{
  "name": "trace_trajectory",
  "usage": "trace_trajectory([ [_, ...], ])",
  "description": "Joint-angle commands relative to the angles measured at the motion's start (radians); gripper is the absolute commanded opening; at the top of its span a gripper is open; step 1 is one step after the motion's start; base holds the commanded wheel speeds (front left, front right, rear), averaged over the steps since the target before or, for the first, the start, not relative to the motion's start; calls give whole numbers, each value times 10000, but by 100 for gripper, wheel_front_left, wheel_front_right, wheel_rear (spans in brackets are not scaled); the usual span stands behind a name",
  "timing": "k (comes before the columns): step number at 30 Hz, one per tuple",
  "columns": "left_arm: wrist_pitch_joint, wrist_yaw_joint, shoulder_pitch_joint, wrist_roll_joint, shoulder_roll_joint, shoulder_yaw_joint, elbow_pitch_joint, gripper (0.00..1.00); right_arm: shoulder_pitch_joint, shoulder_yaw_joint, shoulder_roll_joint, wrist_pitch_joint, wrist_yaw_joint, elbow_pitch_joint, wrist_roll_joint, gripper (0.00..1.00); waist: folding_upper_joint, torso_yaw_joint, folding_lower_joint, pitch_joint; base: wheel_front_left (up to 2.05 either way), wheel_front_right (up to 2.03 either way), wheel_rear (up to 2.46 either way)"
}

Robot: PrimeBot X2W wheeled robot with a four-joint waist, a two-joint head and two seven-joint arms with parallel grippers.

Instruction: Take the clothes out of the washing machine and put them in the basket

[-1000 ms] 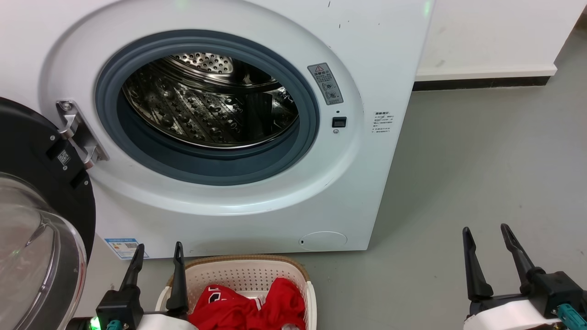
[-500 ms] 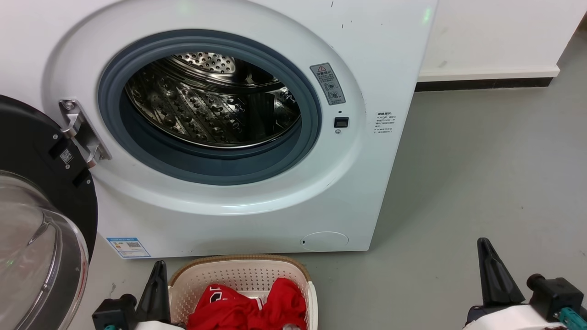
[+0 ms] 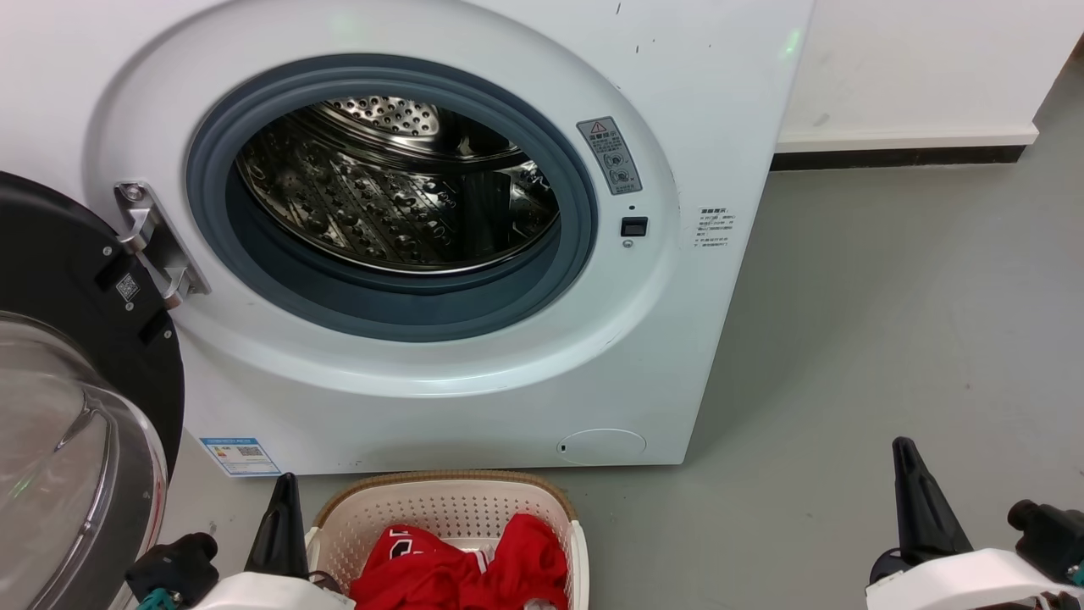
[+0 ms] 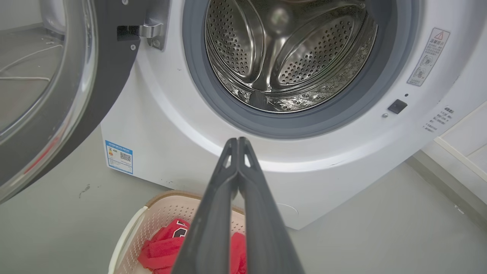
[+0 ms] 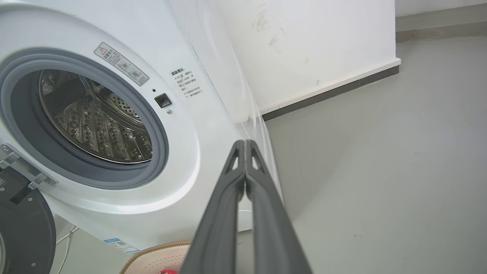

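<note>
The white washing machine (image 3: 694, 102) stands with its door (image 3: 68, 407) swung open to the left, and its steel drum (image 3: 398, 203) shows bare metal, with no fabric in sight. Red clothes (image 3: 461, 568) lie bunched in the cream basket (image 3: 449, 500) on the floor in front of the machine; white trim and numerals show on one (image 4: 173, 232). My left gripper (image 3: 284, 496) is shut, just left of the basket's rim, fingers pressed together in the left wrist view (image 4: 237, 142). Over the floor at the lower right, my right gripper (image 3: 904, 457) is also shut and holds nothing (image 5: 244, 144).
Grey floor (image 3: 889, 322) stretches to the right of the machine up to a white wall with a dark skirting (image 3: 898, 157). The open door's bulging clear glass (image 3: 51, 474) juts out at the lower left, close to my left arm.
Both grippers went from open to shut and dropped lower in the head view. The camera shifted slightly. The clothes in the basket stayed put.
</note>
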Motion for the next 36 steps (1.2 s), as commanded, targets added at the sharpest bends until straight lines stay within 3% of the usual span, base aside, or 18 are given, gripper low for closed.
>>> trace_trajectory([
  [1, 70, -60, -287, -419, 15, 36, -109, 0, -345, 2, -86, 68, -1, -100, 462, 0, -1, 5, -1, -1, 0, 0, 0],
  [36, 1259, -374, -947, -5349, 16, 261, 203, 0, -928, -109, -172, 1203, -3, 290, 5599, 0, -1, 141, -1, -31, 0, 0, 0],
])
